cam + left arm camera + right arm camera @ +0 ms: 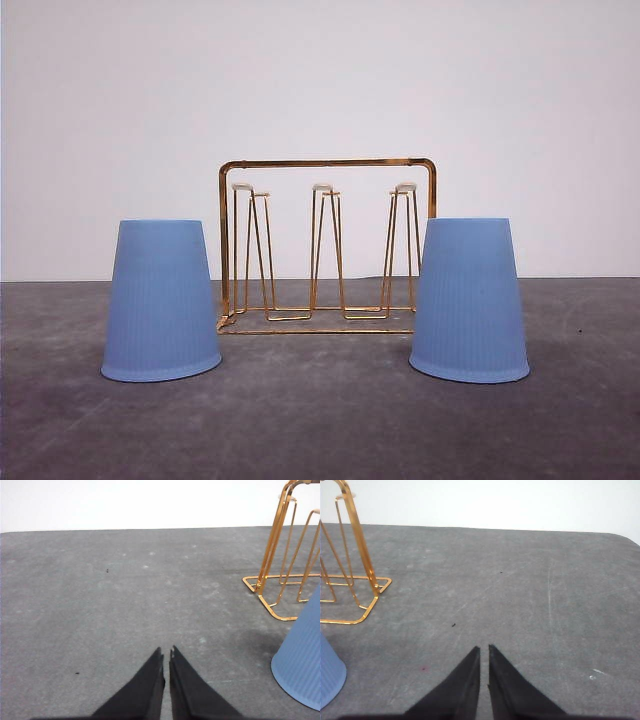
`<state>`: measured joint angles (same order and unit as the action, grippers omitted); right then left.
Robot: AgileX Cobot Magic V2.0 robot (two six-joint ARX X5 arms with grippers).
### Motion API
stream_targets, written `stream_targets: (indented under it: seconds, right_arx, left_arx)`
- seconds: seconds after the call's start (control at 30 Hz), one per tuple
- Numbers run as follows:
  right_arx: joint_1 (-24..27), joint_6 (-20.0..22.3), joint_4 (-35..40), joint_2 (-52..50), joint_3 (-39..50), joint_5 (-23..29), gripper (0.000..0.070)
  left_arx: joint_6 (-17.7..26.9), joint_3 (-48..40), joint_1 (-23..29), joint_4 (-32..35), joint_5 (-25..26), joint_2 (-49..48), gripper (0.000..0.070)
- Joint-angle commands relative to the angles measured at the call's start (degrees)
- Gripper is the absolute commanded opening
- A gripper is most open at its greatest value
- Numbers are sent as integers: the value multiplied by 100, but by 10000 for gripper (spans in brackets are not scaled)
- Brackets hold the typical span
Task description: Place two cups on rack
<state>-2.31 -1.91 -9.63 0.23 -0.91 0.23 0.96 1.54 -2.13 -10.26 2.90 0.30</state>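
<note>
Left cup: in your front view, the light blue ribbed plastic cup on the left [161,301] stands upside down, wide rim on the table, in the lower left of the frame. Its right side is just left of the rack's left post in the picture, with a narrow gap between them.

Right cup: its twin, the light blue ribbed plastic cup on the right [469,301], also stands rim-down, in the lower right of the frame, overlapping the rack's right post.

Rack: the gold wire cup rack [328,162] sits at the centre of your front view, between the two cups and a little behind them. Its white-tipped prongs [322,187] stand upright and bare under the arched frame.

Table: the grey matte tabletop [320,420] carries everything; a white wall rises behind it.

Left gripper: in your left wrist view the black left gripper [166,652] has its two pointed fingers drawn nearly together, a thin slit between the tips, holding nothing. A cup's rim shows at the lower right edge of that frame, the rack's corner at the upper right.

Right gripper: in your right wrist view the black right gripper [484,649] likewise has its fingers almost together with nothing between them. A cup edge sits at the lower left of that frame, the rack's base at the upper left.
</note>
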Motion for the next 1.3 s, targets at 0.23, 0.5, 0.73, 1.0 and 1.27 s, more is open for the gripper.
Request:
stream_targets:
  seconds: [0.23, 0.5, 0.73, 1.0, 1.27]
  right_arx:
    - [-15, -456, 226, -2, 15, -85, 29]
    - [-15, -1808, 723, -2, -338, -315, 6]
    - [-15, -1823, -349, 137, -1733, -326, 6]
    - [-15, -1291, -2272, 1140, -3364, -659, 6]
    - [-18, -368, -2767, 2388, -3657, -1470, 7]
  left_arx:
    - [-1936, -83, -2, 151, 8, -7, 0]
    - [-3059, 334, -2, 660, 8, -4, 2]
    - [-3009, 1813, -2, -687, -46, 239, 3]
    - [-2403, 3546, -2, -2828, 239, 1441, 3]
    - [-1291, 4223, -3, -3805, 1325, 2886, 3]
